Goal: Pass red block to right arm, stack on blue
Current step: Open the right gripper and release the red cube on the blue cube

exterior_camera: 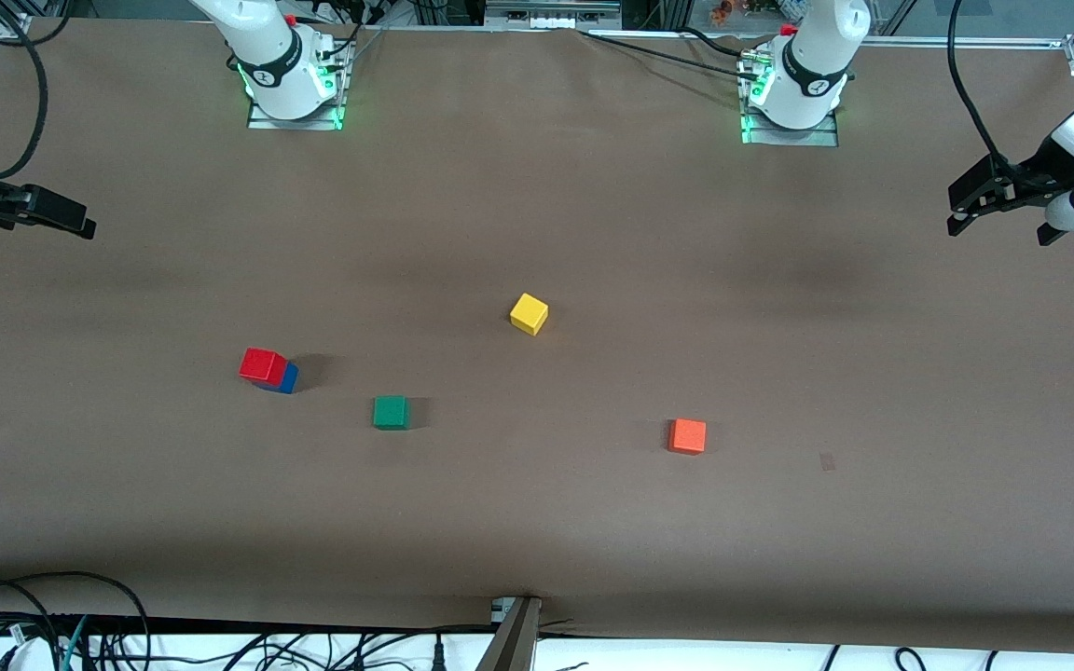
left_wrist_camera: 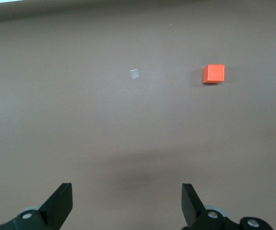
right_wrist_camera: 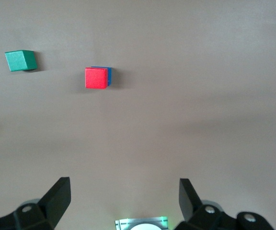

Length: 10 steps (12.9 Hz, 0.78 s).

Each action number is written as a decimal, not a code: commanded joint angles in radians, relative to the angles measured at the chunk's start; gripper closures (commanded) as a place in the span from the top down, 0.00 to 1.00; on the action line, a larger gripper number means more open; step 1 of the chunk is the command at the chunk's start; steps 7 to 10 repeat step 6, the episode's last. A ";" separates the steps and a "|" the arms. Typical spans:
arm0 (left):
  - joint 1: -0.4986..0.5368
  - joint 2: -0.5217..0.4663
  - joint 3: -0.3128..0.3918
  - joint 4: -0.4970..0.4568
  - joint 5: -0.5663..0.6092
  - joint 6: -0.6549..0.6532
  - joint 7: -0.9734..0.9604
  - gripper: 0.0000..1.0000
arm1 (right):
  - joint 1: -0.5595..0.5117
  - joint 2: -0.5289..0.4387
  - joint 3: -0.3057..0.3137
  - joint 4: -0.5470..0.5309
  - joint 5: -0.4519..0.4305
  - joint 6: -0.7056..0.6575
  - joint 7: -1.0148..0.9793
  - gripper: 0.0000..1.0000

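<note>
The brown worktop point(exterior_camera: 537, 522) carries five small cubes, with both arms drawn back to its ends. The left gripper point(exterior_camera: 998, 200) hangs over the edge at the left arm's end, jaws spread wide and holding nothing; its wrist view shows only bare surface and the orange cube point(left_wrist_camera: 213, 74). The right gripper point(exterior_camera: 52, 214) hangs over the edge at the right arm's end, and its wrist view shows both fingers set wide apart, also empty.

The red block point(exterior_camera: 263, 365) sits on top of the blue cube point(exterior_camera: 287, 378), toward the right arm's end of the worktop and about midway between the base edge and the front camera's edge. It sits slightly off-square, so a sliver of blue shows along one side. The green cube point(exterior_camera: 391, 411) lies near the stack, the yellow cube point(exterior_camera: 529, 313) near the middle.

By this layout the stacking looks finished, and the left arm seems parked, while the right arm is still moving. Nothing more appears needed beyond leaving the stack undisturbed.
</note>
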 commanded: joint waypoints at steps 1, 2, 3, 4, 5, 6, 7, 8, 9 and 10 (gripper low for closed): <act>-0.002 0.014 0.004 0.029 -0.018 -0.020 -0.002 1.00 | -0.030 -0.067 0.026 -0.097 0.005 0.073 0.005 1.00; -0.002 0.015 0.004 0.027 -0.018 -0.020 -0.002 1.00 | -0.027 -0.064 0.026 -0.100 0.011 0.064 0.002 1.00; 0.000 0.015 0.007 0.027 -0.018 -0.020 -0.002 1.00 | -0.026 -0.059 0.026 -0.095 0.011 0.053 -0.008 1.00; 0.011 0.017 0.007 0.027 -0.018 -0.020 -0.002 1.00 | -0.020 -0.039 0.028 -0.072 0.005 0.047 -0.005 1.00; 0.021 0.018 0.007 0.026 -0.018 -0.021 -0.002 1.00 | -0.010 -0.025 0.028 -0.054 0.005 0.045 -0.002 1.00; 0.028 0.024 0.007 0.026 -0.018 -0.021 -0.002 1.00 | -0.007 -0.025 0.028 -0.055 0.008 0.048 0.011 1.00; 0.028 0.024 0.007 0.026 -0.018 -0.021 -0.002 1.00 | -0.007 -0.025 0.028 -0.055 0.008 0.048 0.011 1.00; 0.028 0.024 0.007 0.026 -0.018 -0.021 -0.002 1.00 | -0.007 -0.025 0.028 -0.055 0.008 0.048 0.011 1.00; 0.028 0.024 0.007 0.026 -0.018 -0.021 -0.002 1.00 | -0.007 -0.025 0.028 -0.055 0.008 0.048 0.011 1.00; 0.028 0.024 0.007 0.026 -0.018 -0.021 -0.002 1.00 | -0.007 -0.025 0.028 -0.055 0.008 0.048 0.011 1.00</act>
